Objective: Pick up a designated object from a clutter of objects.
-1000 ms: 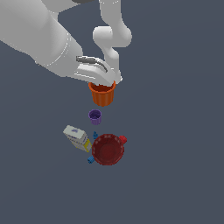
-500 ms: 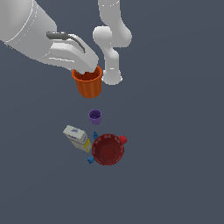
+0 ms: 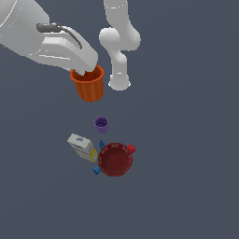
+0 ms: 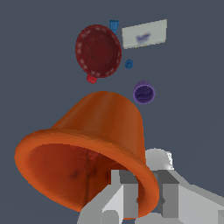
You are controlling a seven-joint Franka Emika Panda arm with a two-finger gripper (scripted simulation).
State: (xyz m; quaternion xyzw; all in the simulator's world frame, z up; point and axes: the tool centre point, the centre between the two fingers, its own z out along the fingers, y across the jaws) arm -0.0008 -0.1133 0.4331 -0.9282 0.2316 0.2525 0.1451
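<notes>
The orange cup [image 3: 89,86] hangs in the air, tilted, well above the floor. My gripper [image 3: 85,71] is shut on its rim; in the wrist view the cup [image 4: 100,135] fills the foreground and the fingers [image 4: 127,192] clamp its rim wall. Below it on the floor lies the rest of the clutter: the purple cup [image 3: 101,124], the dark red ribbed bowl [image 3: 115,159], the white-and-yellow box [image 3: 82,146], small blue bits [image 3: 97,170] and a red bit [image 3: 131,149]. They also show in the wrist view: purple cup [image 4: 143,92], bowl [image 4: 98,51], box [image 4: 145,33].
The arm's white base [image 3: 119,81] stands behind the lifted cup, toward the exterior view's right of it. The floor is a plain dark grey surface [image 3: 186,163].
My gripper has carried the orange cup upward and toward the exterior view's left, tilting it. The objects on the floor have not moved.
</notes>
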